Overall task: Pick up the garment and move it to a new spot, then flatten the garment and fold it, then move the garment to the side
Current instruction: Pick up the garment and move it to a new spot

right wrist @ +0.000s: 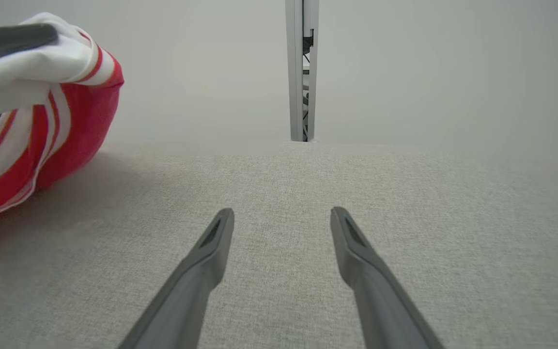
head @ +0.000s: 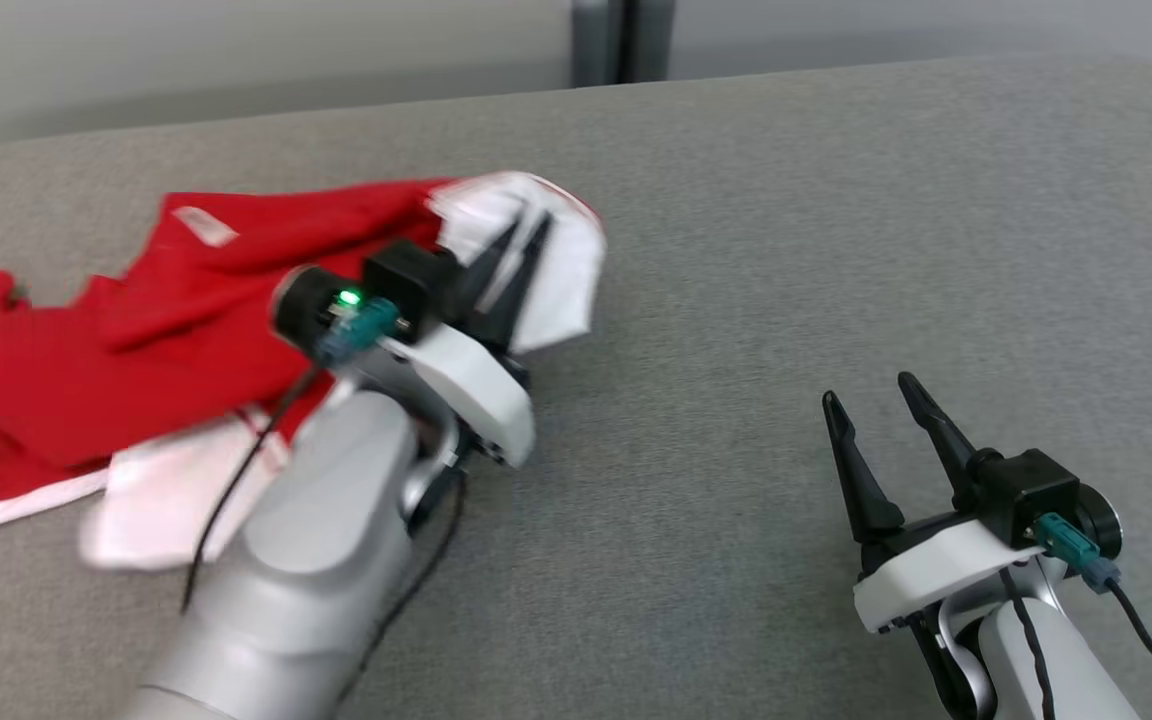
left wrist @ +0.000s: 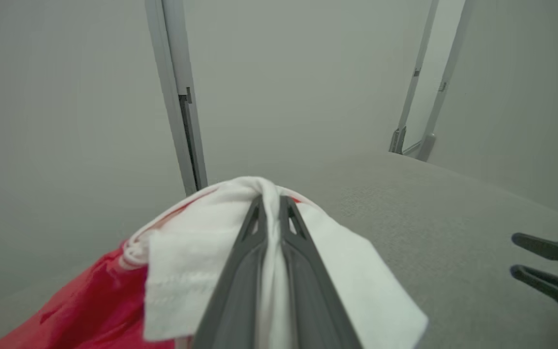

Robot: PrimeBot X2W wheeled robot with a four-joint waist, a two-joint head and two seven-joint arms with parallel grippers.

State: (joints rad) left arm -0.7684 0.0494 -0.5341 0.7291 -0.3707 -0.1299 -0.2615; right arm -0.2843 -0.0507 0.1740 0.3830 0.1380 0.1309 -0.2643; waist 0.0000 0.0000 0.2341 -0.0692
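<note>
Head view: a red garment of thin fabric with white trim (head: pixel 186 300) is seen spread in loose folds over the left part of a grey, cloth-covered table (head: pixel 836 200). Its right end, a white edge, is pinched by the left gripper (head: pixel 528 228), whose pale forearm is reached in from the near left across the near part of the cloth. In the left wrist view, the two dark fingers (left wrist: pixel 245 271) are pressed almost together, and a fold of white fabric is clamped between them and draped over both sides. In the right wrist view, this pinched end, marked with red and white stripes, is shown raised off the table at the left, while the red cloth below it is hung down to the surface.

The right gripper (head: pixel 868 392) is placed at the near right, well apart from the garment, over bare table. Its fingers (right wrist: pixel 201 271) are spread wide, and nothing is held between them. A pale wall and a grey upright post (head: pixel 621 40) are seen beyond the far edge.
</note>
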